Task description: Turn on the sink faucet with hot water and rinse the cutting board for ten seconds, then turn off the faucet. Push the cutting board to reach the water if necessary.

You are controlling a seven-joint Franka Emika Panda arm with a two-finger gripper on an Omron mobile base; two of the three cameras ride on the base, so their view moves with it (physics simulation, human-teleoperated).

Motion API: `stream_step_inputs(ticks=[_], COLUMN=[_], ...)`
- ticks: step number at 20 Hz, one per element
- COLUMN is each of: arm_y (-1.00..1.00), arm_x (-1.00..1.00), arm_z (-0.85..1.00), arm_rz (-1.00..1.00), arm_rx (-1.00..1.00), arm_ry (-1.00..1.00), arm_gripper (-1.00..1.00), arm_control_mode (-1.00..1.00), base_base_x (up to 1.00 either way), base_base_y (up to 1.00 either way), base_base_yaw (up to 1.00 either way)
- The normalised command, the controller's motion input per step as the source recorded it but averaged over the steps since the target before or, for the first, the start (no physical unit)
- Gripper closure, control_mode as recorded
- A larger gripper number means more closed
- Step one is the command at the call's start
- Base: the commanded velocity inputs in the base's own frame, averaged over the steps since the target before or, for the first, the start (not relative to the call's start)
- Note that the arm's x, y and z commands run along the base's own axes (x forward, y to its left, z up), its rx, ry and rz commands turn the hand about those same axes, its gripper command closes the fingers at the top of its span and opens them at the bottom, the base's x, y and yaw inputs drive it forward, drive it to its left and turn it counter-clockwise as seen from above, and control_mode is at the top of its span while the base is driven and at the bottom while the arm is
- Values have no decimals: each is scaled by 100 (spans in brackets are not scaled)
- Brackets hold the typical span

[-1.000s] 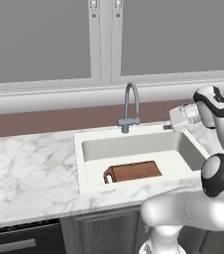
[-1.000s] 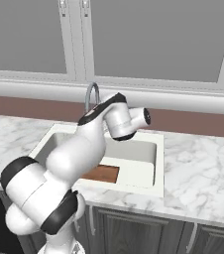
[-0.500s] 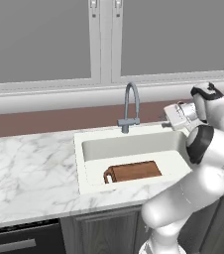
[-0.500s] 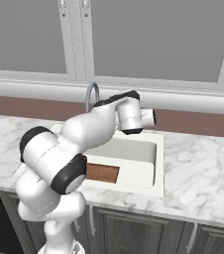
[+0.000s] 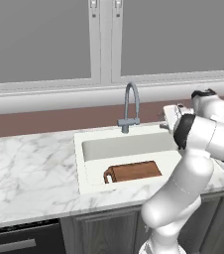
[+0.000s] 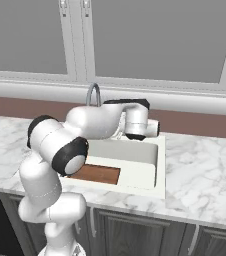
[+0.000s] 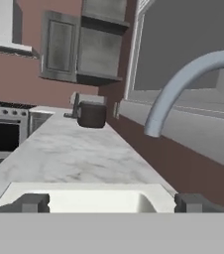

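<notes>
Board (image 5: pixel 133 171) lies flat at the near side of the sink (image 5: pixel 84 171), centre frame. Faucet (image 5: pixel 130 107) stands at the rear rim. Gripper (image 7: pixel 112 202), right of the faucet, has fingers (image 7: pixel 32 203) spread wide, holding nothing.

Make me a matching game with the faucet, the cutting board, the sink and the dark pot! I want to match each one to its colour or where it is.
Things:
1. faucet
2. cutting board
3. sink
4. pot

Colour or place:
A. reddish-brown, lying flat in the basin
B. cream-white, set into the marble counter
C. far down the counter, near the stove
D. grey metal, arched over the basin

Pairs: 1-D, 2-A, 3-B, 4-C
</notes>
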Motion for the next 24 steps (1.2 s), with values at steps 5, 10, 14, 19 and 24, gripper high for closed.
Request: stream_step_inputs(ticks=[5,10,14,19,24], arm_y=[4,9,4,1,10], arm_x=[15,15,6,14,21], arm_z=[-15,-16,-15,0,0], arm_rz=[0,-4,-14,-25,-26], arm_rx=[0,0,4,13,20], arm_ry=[-9,-4,-9,-3,0], arm_gripper=[-100,-100,-100,-100,-100], arm_control_mode=[-100,-100,-100,-100,-100], base_base_x=[0,0,0,0,0], base_base_y=[0,0,0,0,0], base_base_yaw=[0,0,0,0,0])
